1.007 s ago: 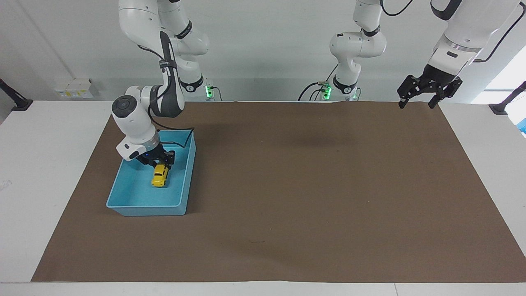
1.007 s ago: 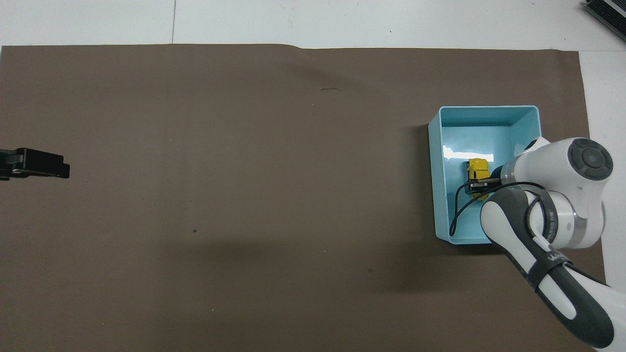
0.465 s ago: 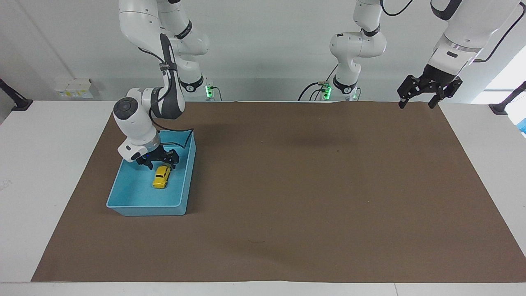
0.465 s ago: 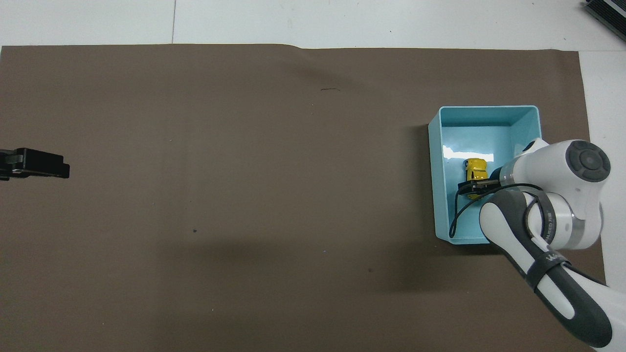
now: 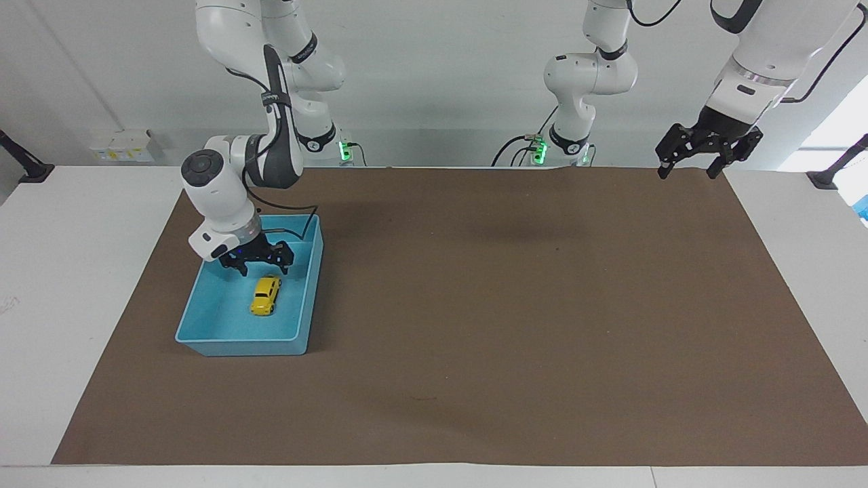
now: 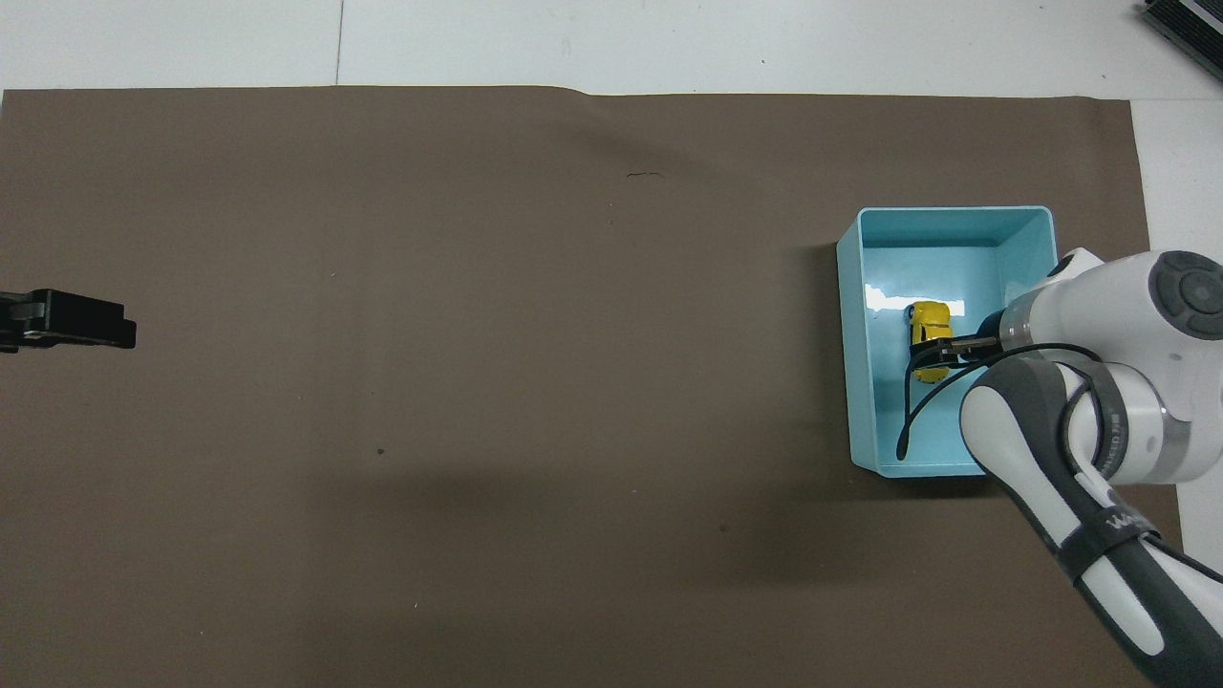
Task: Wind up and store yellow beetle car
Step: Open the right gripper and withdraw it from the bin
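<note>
Yellow beetle car [image 6: 930, 326] in blue bin [image 6: 852, 315]; right hand [image 6: 941, 352] above.

A robotics laboratory: two white articulated arms [image 5: 241, 169] mounted at the edge of a white table [image 5: 81, 271] covered by a brown mat [image 5: 515, 305]; exposed cables and green indicator lights [image 5: 539, 150] at the arm bases; bare white wall [image 5: 441, 68]; wall sockets [image 5: 125, 146] beside the table.

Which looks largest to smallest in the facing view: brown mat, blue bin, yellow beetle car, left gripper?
1. Brown mat, by far.
2. Blue bin.
3. Left gripper, though it hangs in the air over the mat's corner, so its rank against the car is unsure.
4. Yellow beetle car, lying in the bin.
</note>
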### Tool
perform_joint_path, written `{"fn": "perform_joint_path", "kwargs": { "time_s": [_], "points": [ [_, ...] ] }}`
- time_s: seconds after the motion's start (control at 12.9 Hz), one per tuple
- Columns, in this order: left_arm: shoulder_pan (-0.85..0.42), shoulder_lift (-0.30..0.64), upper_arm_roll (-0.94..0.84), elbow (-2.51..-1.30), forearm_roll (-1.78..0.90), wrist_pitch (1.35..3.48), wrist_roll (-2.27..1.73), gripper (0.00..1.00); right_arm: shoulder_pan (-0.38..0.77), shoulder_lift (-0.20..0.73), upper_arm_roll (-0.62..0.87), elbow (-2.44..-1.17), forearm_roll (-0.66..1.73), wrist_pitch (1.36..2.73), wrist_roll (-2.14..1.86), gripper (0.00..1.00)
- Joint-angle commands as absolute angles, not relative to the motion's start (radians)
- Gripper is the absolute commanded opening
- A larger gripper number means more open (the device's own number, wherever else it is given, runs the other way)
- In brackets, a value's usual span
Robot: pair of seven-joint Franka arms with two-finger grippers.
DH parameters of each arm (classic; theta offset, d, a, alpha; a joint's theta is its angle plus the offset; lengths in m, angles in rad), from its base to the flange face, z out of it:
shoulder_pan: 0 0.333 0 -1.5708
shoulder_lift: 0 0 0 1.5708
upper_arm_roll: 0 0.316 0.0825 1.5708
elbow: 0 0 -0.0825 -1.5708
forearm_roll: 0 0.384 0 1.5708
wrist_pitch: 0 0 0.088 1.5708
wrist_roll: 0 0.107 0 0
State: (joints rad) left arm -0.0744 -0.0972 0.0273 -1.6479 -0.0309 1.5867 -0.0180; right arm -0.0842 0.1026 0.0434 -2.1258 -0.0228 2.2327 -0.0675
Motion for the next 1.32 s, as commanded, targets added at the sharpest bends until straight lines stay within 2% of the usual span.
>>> {"fn": "perform_joint_path", "kwargs": {
  "time_s": [0.0,0.7,1.24],
  "points": [
    [-0.069,-0.106,0.025,-1.64,-0.02,1.565,-0.015,1.0,-0.087,0.069,0.051,-2.094,-0.035,2.181,-0.077,1.0],
    [-0.071,-0.106,0.025,-1.64,-0.02,1.565,-0.015,1.0,-0.087,0.046,0.045,-1.743,-0.038,1.763,-0.031,1.0],
    [-0.071,-0.106,0.025,-1.64,-0.02,1.565,-0.015,1.0,-0.089,0.032,0.051,-1.582,-0.018,1.562,-0.029,1.0]
  ]
}}
